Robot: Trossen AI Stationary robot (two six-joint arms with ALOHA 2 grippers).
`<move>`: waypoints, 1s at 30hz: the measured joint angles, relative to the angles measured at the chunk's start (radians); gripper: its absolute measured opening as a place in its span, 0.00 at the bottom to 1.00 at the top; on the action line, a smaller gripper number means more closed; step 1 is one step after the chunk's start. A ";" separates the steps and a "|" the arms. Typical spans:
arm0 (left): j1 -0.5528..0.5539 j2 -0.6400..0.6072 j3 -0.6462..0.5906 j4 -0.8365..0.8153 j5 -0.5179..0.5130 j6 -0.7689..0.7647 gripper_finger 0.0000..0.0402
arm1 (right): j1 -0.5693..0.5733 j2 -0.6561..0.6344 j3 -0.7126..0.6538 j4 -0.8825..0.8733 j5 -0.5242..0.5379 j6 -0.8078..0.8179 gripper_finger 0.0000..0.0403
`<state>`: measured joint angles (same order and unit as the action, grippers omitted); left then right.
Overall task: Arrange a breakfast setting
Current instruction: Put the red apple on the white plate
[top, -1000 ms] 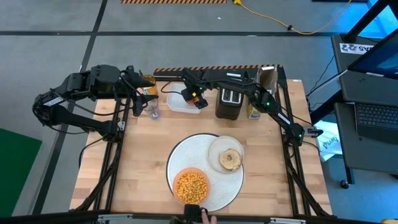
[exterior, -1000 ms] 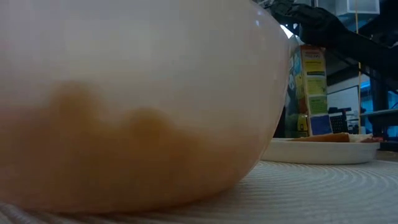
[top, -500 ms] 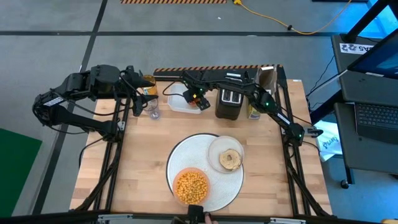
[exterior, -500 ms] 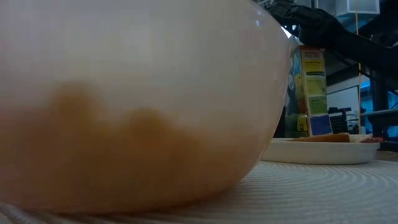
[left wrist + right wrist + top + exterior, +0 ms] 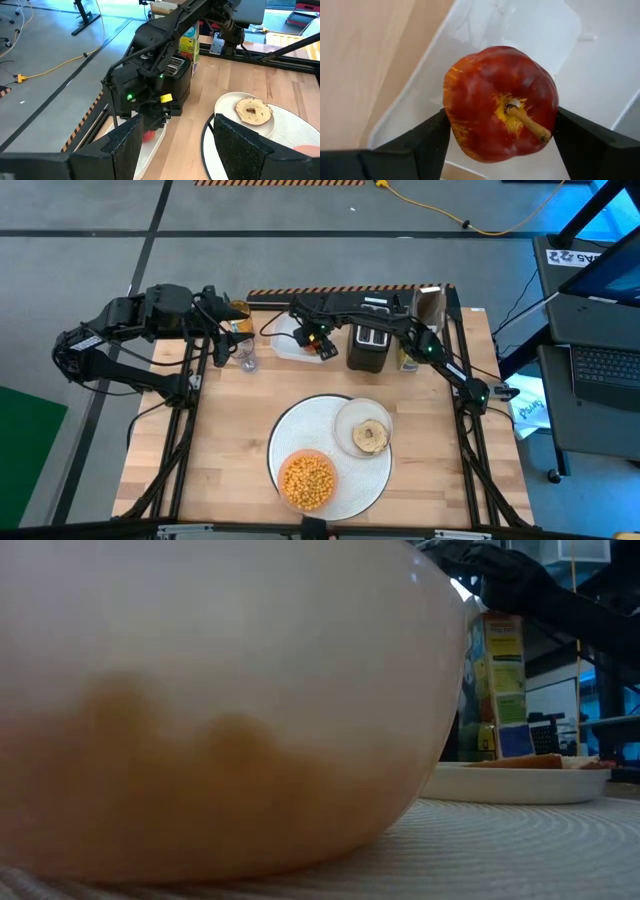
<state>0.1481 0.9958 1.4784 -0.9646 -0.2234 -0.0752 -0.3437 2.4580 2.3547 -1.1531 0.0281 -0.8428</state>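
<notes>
A red apple [image 5: 500, 102] sits stem up over the white tray [image 5: 283, 343] at the table's far side, between the fingers of my right gripper [image 5: 320, 343]. It also shows in the left wrist view [image 5: 148, 135]. On the round white placemat [image 5: 300, 425] stand the orange bowl [image 5: 308, 480] of yellow puffs and the small plate [image 5: 350, 415] with the bagel [image 5: 370, 436]. My left gripper [image 5: 175, 150] is open and empty at the far left [image 5: 230, 328]. The spoon is out of view. My right gripper pinches the apple between its two fingers, one on each of two opposite sides [image 5: 451, 125]. The fingers come from above, pointing down. The apple is upright, stem toward the wrist, over the tray's floor. Whether it is lifted clear, I cannot tell.
The black toaster [image 5: 367, 345] stands right beside my right gripper. A cereal box [image 5: 497, 685] and a brown bag [image 5: 432, 305] are at the far right. A small glass [image 5: 247, 363] stands left of the tray. The bowl fills most of the low view [image 5: 200, 710].
A person's hand at the table's near edge has drawn back out of view.
</notes>
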 joint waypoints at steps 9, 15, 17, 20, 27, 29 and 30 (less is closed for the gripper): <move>0.000 0.000 0.000 0.000 0.000 0.000 0.57 | 0.030 -0.052 0.001 0.062 0.025 0.021 0.72; 0.000 0.000 0.000 0.000 0.000 0.000 0.57 | 0.040 -0.127 0.001 0.064 0.021 0.064 0.72; 0.000 0.000 0.000 0.000 0.000 0.000 0.57 | 0.046 -0.157 0.001 0.043 0.016 0.081 0.72; 0.000 0.000 0.000 0.000 0.000 0.000 0.57 | 0.065 -0.209 0.001 0.003 0.013 0.117 0.72; 0.000 0.000 0.000 0.000 0.000 0.000 0.57 | 0.166 -0.333 0.000 -0.095 -0.066 0.250 0.72; 0.000 0.000 0.000 0.000 0.000 0.000 0.57 | 0.209 -0.360 0.000 -0.098 -0.069 0.278 0.72; 0.000 0.000 0.000 0.000 0.000 0.000 0.57 | 0.231 -0.367 0.001 -0.109 -0.061 0.289 0.72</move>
<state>0.1478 0.9955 1.4787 -0.9646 -0.2234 -0.0753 -0.1131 2.0908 2.3558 -1.2623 -0.0331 -0.5539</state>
